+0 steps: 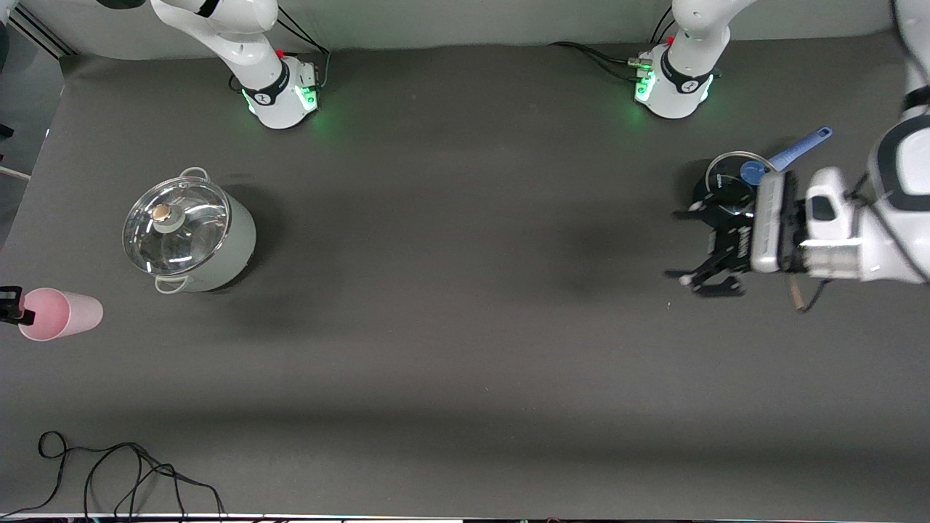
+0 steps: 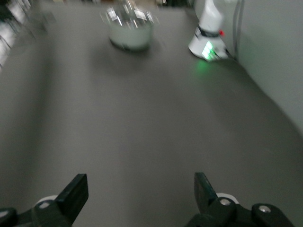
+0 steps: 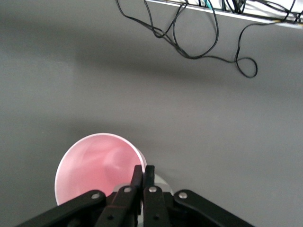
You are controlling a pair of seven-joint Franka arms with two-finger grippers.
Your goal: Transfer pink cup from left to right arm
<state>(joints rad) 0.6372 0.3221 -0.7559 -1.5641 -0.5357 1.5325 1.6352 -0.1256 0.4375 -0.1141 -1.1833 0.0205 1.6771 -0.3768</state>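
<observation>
Through the left wrist view I saw my left gripper [image 2: 141, 195] with its two dark fingers [image 2: 75, 191] spread wide above bare dark table [image 2: 142, 118]. Farther off stood a pale lidded pot [image 2: 130, 28], blurred, and near it the right arm's white base [image 2: 208, 35] glowed green beside the wall [image 2: 274, 52].

The cup [image 3: 99, 165] looks like smooth pink plastic. The pot [image 1: 190, 234] has a glossy glass lid [image 1: 174, 225] with metal rim. The worktop [image 1: 450, 290] is matt grey.

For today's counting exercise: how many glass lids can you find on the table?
2. One glass lid sits on the pot toward the right arm's end; another lid lies under the left gripper. None seems hidden.
</observation>
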